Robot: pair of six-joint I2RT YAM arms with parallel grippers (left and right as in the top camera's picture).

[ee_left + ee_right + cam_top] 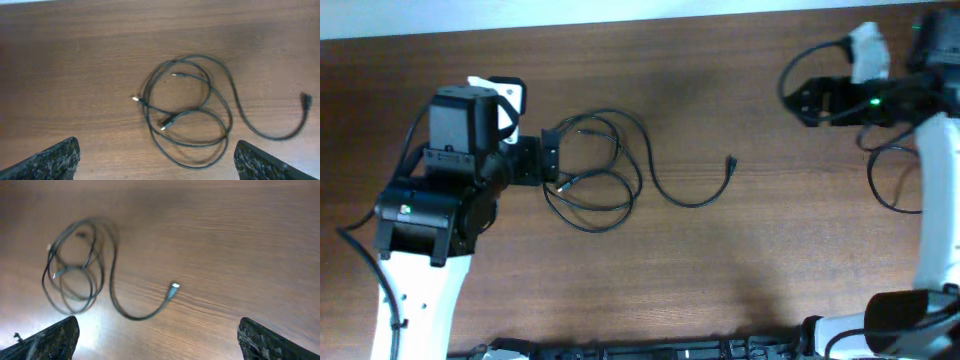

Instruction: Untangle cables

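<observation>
Your left gripper point(552, 158) is sitting with its fingers point(52, 159) spread wide, holding nothing. The cables point(187, 112) are lying on the table point(720, 290) just ahead of those fingertips, looping over one another in a loose tangle. One strand is trailing off beyond the right-hand finger, ending in a plug point(304, 100). Your right gripper point(800, 100) is hovering well apart from them, its fingers point(265, 340) likewise spread wide and empty, the tangle lying far ahead toward its left finger.

Even, soft light overhead; white glare on the table point(97, 336) and blurred cables point(111, 280) in right-wrist view.
</observation>
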